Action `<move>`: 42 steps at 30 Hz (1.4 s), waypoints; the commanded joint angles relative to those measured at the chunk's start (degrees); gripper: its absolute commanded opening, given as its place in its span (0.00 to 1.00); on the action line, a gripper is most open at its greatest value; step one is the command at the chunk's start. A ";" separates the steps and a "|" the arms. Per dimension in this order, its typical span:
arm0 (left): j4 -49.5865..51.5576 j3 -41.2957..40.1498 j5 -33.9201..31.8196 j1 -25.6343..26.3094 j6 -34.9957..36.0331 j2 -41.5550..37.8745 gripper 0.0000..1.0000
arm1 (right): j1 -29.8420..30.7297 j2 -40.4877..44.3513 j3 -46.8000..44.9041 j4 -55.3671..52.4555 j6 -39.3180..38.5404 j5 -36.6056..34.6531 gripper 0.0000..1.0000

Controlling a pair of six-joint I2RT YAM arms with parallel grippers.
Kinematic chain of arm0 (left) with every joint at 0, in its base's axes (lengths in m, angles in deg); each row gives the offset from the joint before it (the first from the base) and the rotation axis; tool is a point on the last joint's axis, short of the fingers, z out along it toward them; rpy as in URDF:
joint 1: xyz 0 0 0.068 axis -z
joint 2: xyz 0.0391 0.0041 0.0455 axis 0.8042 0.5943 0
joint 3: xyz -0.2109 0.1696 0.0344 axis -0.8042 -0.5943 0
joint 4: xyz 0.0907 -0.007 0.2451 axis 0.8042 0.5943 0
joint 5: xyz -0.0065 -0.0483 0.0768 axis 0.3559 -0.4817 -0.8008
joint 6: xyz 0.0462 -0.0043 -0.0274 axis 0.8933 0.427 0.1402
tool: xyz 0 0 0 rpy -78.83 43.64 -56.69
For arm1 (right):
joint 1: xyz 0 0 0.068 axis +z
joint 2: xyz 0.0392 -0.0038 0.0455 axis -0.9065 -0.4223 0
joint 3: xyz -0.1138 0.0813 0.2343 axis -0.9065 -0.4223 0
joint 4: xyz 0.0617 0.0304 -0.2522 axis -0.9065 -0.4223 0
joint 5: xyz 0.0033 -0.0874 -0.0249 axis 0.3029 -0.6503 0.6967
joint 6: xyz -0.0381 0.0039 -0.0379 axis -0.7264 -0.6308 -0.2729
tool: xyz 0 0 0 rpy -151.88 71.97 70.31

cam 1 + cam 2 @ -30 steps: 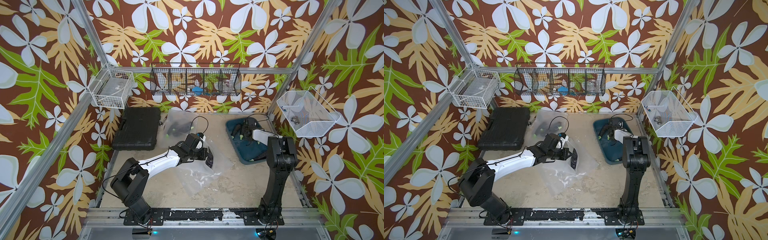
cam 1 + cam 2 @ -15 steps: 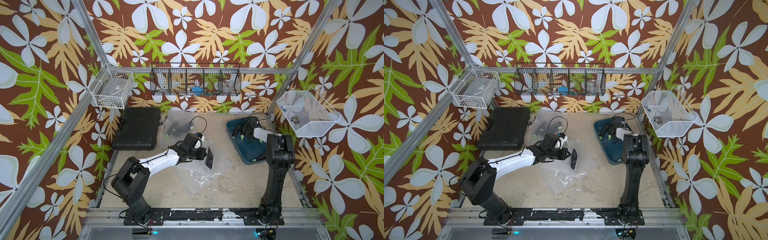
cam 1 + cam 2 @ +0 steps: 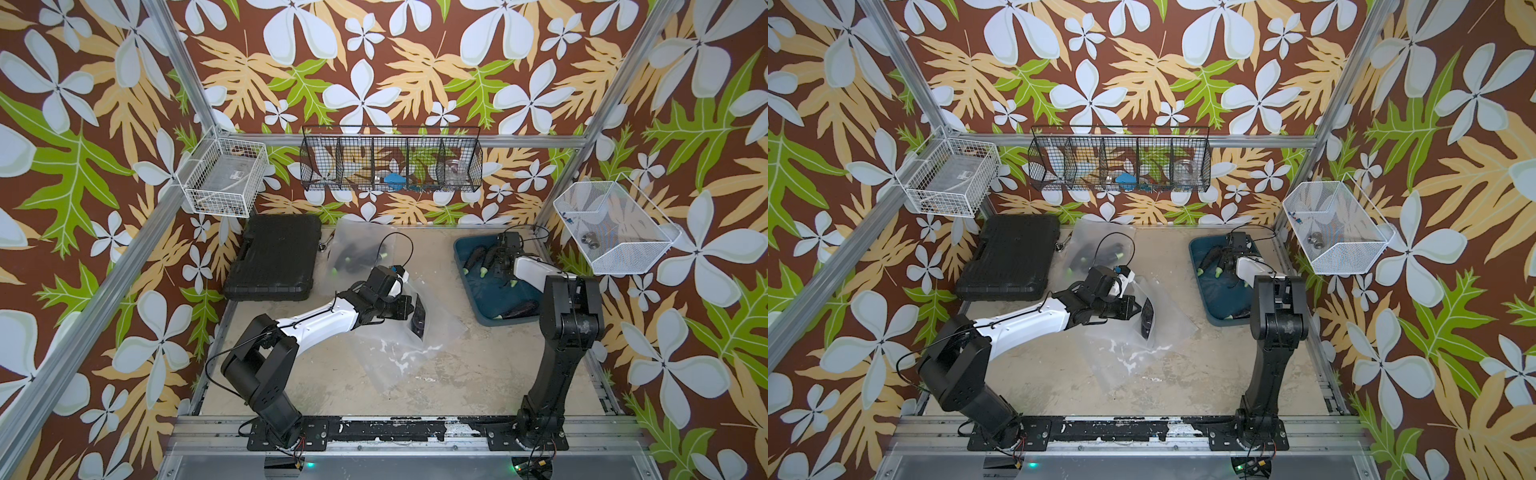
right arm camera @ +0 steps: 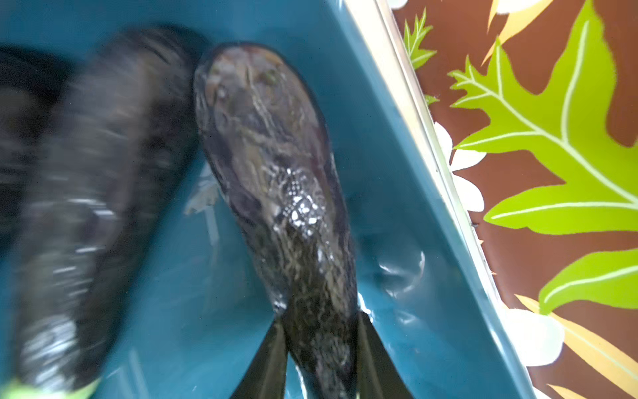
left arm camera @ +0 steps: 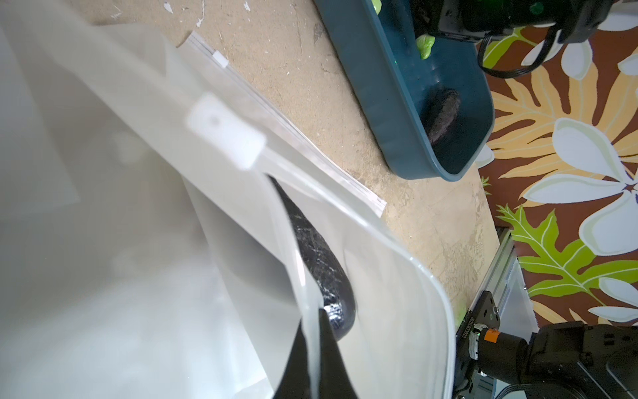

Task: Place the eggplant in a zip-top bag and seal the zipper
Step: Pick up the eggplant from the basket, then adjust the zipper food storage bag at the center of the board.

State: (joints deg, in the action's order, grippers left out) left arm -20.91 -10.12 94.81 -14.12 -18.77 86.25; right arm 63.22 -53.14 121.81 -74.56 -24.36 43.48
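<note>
- While the pick-up step is in hand, the left gripper [image 5: 315, 312] sits nearest, jaws pressed together on the bag [image 5: 386, 293] rim, holding its mouth up off the desk [image 3: 465, 374]; a dark shape [image 5: 317, 262] shows at that mouth, and I cannot tell what it is.
- Farther back, the right gripper [image 4: 320, 319] is down in the bin [image 4: 407, 193], jaws pinching the narrow end of the eggplant [image 4: 272, 155], which lies on the bin floor beside others.
- Next, by my judgement: lift it clear, carry it across, feed it into the held mouth; sealing is not yet begun.

Left arm [image 3: 316, 324] reaches low, jaws pinched on the bag [image 5: 379, 276]; right arm [image 3: 569, 316] stands tall, wrist angled down, jaws clasping an eggplant [image 4: 276, 155].
</note>
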 commanded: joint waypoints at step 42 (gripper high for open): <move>0.37 6.32 -5.23 -0.15 0.17 4.26 0.00 | 21.49 48.32 -29.75 -12.54 9.60 66.78 0.17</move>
State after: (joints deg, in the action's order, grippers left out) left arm -20.45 -4.46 90.39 -14.12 -18.83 90.36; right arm 84.33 -4.18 92.15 -84.33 -13.69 105.62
